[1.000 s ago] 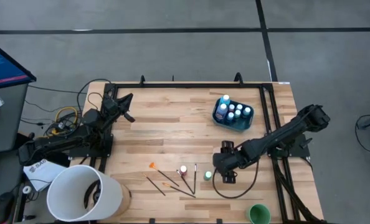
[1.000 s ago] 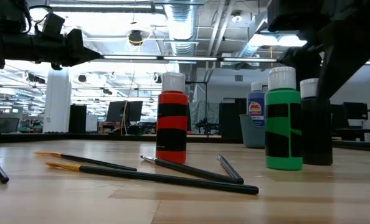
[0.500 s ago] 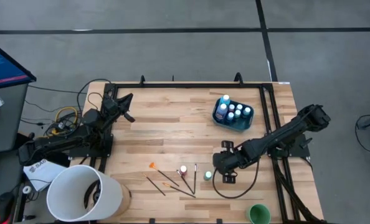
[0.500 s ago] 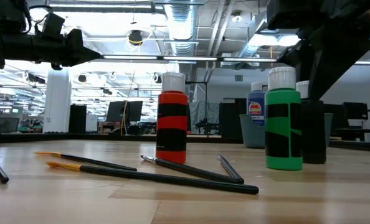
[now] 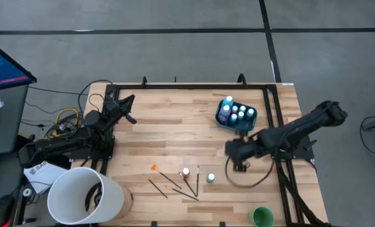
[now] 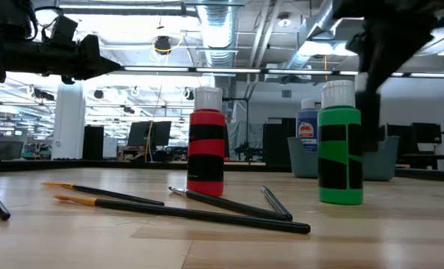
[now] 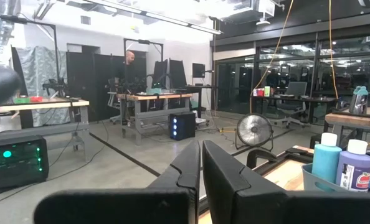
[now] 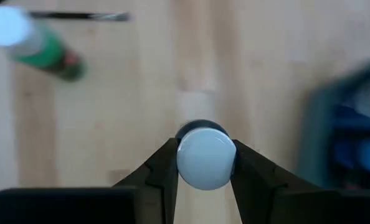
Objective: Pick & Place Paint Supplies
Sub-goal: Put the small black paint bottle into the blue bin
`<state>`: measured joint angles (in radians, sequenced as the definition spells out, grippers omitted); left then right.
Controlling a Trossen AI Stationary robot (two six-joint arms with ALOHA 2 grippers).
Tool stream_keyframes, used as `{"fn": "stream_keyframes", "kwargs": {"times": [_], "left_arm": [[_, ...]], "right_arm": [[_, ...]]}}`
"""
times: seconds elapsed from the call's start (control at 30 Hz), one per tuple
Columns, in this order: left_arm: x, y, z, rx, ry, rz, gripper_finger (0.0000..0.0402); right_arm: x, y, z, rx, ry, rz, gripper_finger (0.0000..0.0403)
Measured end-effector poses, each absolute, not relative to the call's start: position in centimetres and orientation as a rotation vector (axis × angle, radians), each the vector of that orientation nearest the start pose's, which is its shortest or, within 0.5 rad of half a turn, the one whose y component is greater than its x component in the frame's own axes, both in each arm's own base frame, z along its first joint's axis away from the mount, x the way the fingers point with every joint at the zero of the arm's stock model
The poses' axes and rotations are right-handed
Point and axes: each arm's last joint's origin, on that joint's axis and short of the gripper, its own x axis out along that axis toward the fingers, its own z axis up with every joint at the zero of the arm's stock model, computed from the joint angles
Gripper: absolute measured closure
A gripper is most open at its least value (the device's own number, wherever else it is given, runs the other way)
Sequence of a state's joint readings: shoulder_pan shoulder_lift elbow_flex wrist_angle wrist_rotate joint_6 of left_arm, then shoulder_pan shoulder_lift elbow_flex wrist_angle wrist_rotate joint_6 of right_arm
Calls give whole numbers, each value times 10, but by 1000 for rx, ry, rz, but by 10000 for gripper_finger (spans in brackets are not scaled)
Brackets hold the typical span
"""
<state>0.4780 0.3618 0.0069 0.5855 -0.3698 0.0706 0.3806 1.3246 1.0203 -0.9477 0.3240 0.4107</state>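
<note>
Lifted from beside the green bottle [image 5: 211, 178], a dark bottle [image 8: 204, 155] is clamped in the right gripper [image 8: 203, 163] and must next be carried to the teal tub [image 5: 237, 124], while the left gripper [image 7: 201, 167] is kept shut at the far left.

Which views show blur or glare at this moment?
Right wrist view: green bottle and teal tub smeared, held dark bottle sharp in the right gripper. Low view: ceiling lights glare. High view: even light.

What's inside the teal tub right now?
The teal tub holds about seven white-capped paint bottles, two taller at its left side. The bottles cover part of the tub's floor, so anything lying beneath them cannot be seen.
</note>
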Motion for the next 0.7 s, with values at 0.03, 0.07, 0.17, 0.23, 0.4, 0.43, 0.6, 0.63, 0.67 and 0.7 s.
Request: {"fn": "stream_keyframes", "kwargs": {"times": [0.03,0.07,0.17,0.23,0.4,0.43,0.6,0.63,0.67,0.7], "left_arm": [[98,63,190,79,-207,852,394],[98,63,190,79,-207,852,394],[98,63,190,79,-207,852,394],[98,63,190,79,-207,852,394],[98,63,190,79,-207,852,394],[98,63,190,79,-207,852,394],[98,63,190,79,-207,852,394],[98,63,190,79,-207,852,394],[98,63,190,79,-207,852,394],[98,63,190,79,-207,852,394]], "right_arm": [[217,72,260,-60,1141,-221,295],[210,64,267,-45,1126,-258,295],[188,40,285,14,1077,-413,295],[174,26,294,75,1044,-523,295],[152,4,301,234,954,-700,294],[150,1,299,253,948,-725,293],[147,-10,287,283,973,-829,294],[146,-11,284,284,982,-841,294],[146,-13,280,284,993,-852,294],[146,-14,277,284,1004,-863,293]]}}
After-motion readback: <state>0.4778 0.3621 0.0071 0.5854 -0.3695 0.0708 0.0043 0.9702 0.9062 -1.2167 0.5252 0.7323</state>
